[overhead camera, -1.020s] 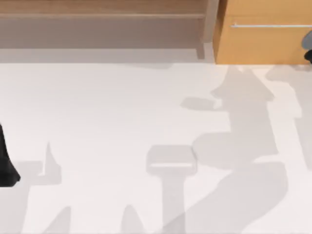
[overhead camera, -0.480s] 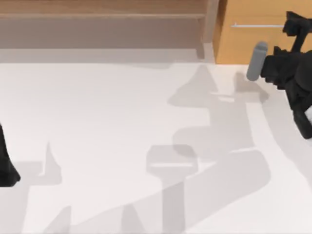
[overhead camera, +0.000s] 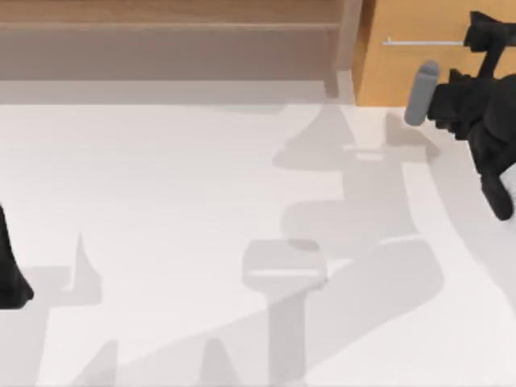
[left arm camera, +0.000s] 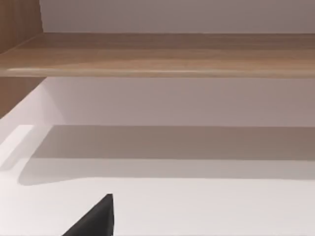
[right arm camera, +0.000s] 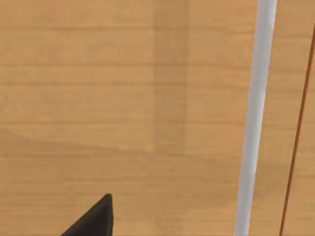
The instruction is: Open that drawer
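Note:
The drawer [overhead camera: 411,76] has an orange-tan wooden front at the table's back right, with a thin silver bar handle [overhead camera: 423,42] across it. No inner walls show. My right gripper [overhead camera: 482,36] is up against the drawer front at the right end of the handle, with its black wrist and a grey cylinder [overhead camera: 421,93] just in front of the drawer. In the right wrist view the wooden front [right arm camera: 123,108] is very close and the handle [right arm camera: 253,123] runs along one side. My left arm [overhead camera: 10,270] is parked at the table's left edge.
A duller brown open shelf unit [overhead camera: 169,40] runs along the back, left of the drawer; the left wrist view faces its shelf board [left arm camera: 157,54]. The white tabletop [overhead camera: 177,185] carries only arm shadows.
The right arm came in from the right edge to the drawer front. Over the last half second it edged a little left and closer to the handle. The left arm has not moved.

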`<state>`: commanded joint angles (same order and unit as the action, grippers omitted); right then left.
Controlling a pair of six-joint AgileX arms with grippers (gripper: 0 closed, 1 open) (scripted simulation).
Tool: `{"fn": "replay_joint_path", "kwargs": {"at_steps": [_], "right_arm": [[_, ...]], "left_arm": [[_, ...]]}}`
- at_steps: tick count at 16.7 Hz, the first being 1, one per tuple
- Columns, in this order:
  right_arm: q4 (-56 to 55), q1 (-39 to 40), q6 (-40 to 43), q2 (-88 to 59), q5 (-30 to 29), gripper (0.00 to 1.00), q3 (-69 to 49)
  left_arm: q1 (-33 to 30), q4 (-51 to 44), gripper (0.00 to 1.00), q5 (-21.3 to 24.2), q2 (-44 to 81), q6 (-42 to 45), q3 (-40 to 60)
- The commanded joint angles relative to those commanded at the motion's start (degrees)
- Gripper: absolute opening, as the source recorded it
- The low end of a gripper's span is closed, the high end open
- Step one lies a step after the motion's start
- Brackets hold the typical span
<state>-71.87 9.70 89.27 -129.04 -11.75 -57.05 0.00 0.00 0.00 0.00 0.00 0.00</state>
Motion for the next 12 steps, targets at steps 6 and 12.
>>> {"fn": "replay_joint_path", "kwargs": {"at_steps": [6, 12], "right_arm": [[2.02, -0.31, 0.02, -1.74, 0.28, 1.00, -3.75], [2.02, -0.31, 0.02, -1.74, 0.28, 0.62, -3.75]], "left_arm": [[0.00, 0.00, 1.00, 0.00, 0.00, 0.00, 0.00], [0.00, 0.00, 1.00, 0.00, 0.00, 0.00, 0.00]]}}
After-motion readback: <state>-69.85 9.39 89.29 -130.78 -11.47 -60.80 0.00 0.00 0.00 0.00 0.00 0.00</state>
